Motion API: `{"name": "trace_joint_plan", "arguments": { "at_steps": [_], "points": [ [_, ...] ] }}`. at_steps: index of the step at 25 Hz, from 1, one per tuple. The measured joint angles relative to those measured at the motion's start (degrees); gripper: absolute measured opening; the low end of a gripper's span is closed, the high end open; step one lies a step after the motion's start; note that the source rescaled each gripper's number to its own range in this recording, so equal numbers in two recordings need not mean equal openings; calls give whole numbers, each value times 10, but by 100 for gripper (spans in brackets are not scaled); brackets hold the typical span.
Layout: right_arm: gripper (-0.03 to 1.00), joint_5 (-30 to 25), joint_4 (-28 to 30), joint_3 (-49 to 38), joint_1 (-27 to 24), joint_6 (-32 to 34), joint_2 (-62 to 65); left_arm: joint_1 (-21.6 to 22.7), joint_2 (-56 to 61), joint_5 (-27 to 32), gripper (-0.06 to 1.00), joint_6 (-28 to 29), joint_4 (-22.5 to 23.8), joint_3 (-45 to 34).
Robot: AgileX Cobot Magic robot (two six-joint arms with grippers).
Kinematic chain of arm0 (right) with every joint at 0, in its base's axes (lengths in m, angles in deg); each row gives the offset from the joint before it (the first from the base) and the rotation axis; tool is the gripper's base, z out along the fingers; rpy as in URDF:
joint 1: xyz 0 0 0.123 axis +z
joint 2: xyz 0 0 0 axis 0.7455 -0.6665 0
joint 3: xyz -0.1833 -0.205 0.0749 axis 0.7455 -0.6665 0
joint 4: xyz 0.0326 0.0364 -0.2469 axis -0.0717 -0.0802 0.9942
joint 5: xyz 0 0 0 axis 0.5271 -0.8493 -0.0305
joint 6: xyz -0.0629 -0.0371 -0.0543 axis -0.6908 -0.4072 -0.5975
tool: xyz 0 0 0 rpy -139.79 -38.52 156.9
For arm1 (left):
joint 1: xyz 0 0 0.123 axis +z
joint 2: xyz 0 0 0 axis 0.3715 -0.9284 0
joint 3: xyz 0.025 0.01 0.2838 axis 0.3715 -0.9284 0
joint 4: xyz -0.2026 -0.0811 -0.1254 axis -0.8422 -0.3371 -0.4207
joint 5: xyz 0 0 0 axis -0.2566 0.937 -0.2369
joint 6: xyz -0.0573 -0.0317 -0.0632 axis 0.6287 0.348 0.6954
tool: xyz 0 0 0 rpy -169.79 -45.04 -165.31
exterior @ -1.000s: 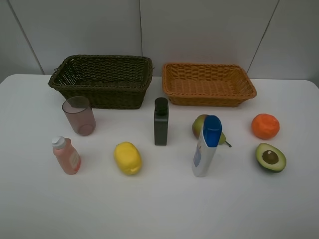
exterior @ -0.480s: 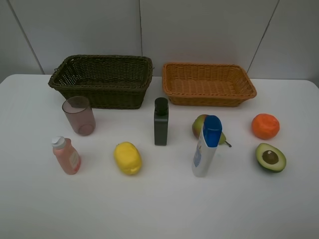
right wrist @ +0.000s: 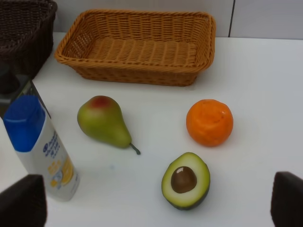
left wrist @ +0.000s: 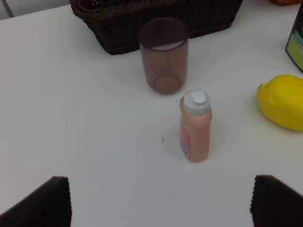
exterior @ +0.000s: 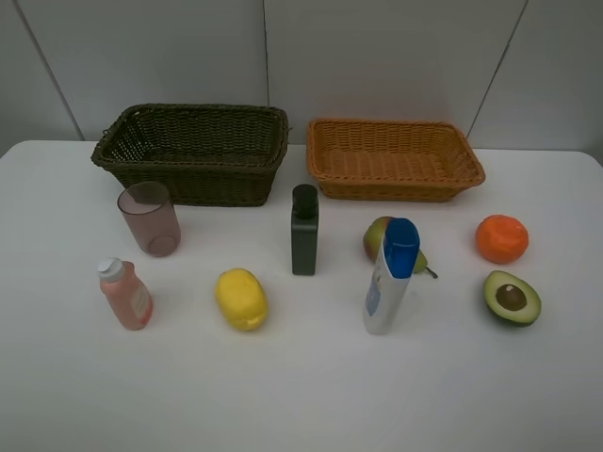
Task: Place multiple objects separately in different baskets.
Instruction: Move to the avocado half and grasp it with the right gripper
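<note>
Counting two baskets (exterior: 188,111), four fruits (exterior: 241,298), three bottles (exterior: 303,231), one cup (exterior: 149,218).

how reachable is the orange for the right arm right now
Probably yes: the orange sits apart from the avocado and pear, nothing over it, and the right gripper is open.

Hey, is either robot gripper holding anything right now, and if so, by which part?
Nothing is held. The left gripper and the right gripper both stand open and empty.
</note>
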Motion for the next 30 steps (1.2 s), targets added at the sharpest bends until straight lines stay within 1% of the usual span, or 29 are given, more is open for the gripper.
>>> {"name": "trace_joint_plan", "arguments": {
  "at_steps": [5, 9, 12, 16, 24, 30],
  "points": [
    [100, 0, 0, 0, 0, 0, 0, 0, 0, 0, 100, 0, 0, 0],
    [100, 0, 12, 1, 0, 4, 0, 0, 0, 0, 100, 0, 0, 0],
    [100, 1, 12, 15, 0, 9, -25, 0, 0, 0, 100, 0, 0, 0],
    [100, 11, 12, 43, 0, 13, -102, 0, 0, 0, 100, 0, 0, 0],
    [100, 24, 12, 97, 0, 47, -289, 0, 0, 0, 100, 0, 0, 0],
    [100, 37, 12, 122, 0, 71, -417, 0, 0, 0, 100, 0, 0, 0]
  ]
}}
